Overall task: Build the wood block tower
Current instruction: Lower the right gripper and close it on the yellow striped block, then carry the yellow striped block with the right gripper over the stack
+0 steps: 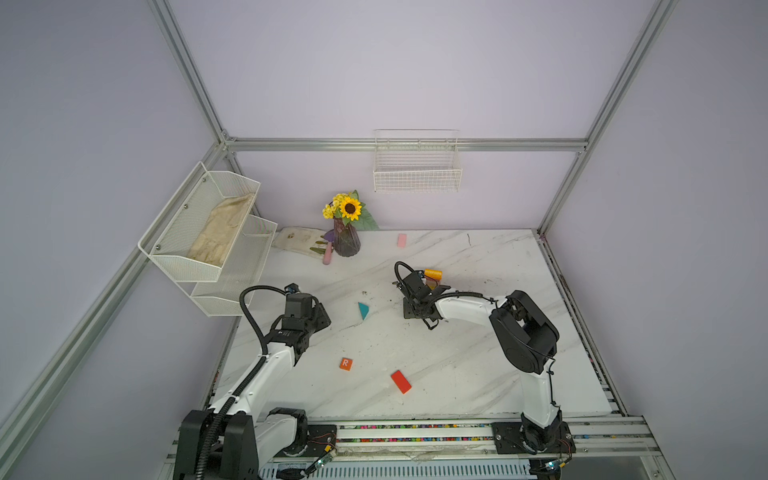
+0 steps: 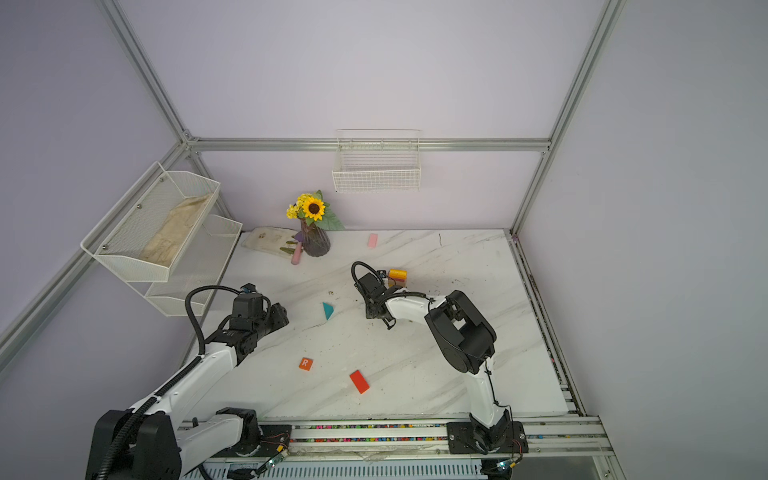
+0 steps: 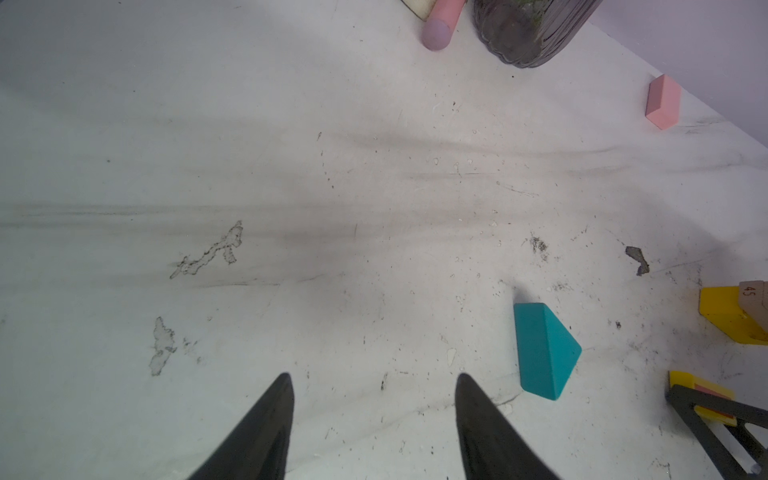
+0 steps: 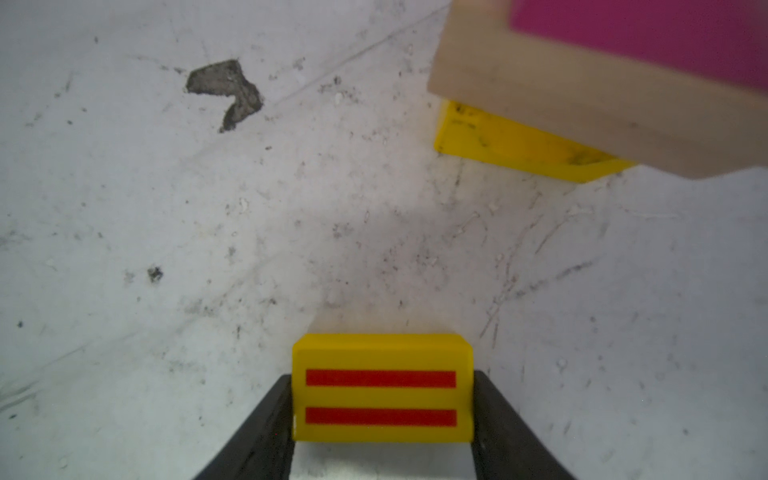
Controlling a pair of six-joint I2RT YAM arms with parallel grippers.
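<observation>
My right gripper (image 4: pixel 381 376) is shut on a yellow block with two red stripes (image 4: pixel 381 390), one finger against each of its sides. In both top views this gripper (image 1: pixel 409 311) points down just in front of the tower (image 1: pixel 432 275) and hides the block. The tower shows a yellow base (image 4: pixel 519 145), a tan block (image 4: pixel 582 104) and a magenta one (image 4: pixel 644 37). My left gripper (image 3: pixel 374 376) is open and empty, with the teal triangle (image 3: pixel 540 353) lying beside it. An orange R cube (image 1: pixel 345 364) and a red slab (image 1: pixel 401 381) lie near the front.
A pink block (image 1: pixel 401 240) lies by the back wall. A flower vase (image 1: pixel 346 243), a pink cylinder (image 1: pixel 328 253) and a flat tray stand at the back left. A mesh shelf (image 1: pixel 208 232) hangs on the left and a wire basket (image 1: pixel 417 166) on the back wall.
</observation>
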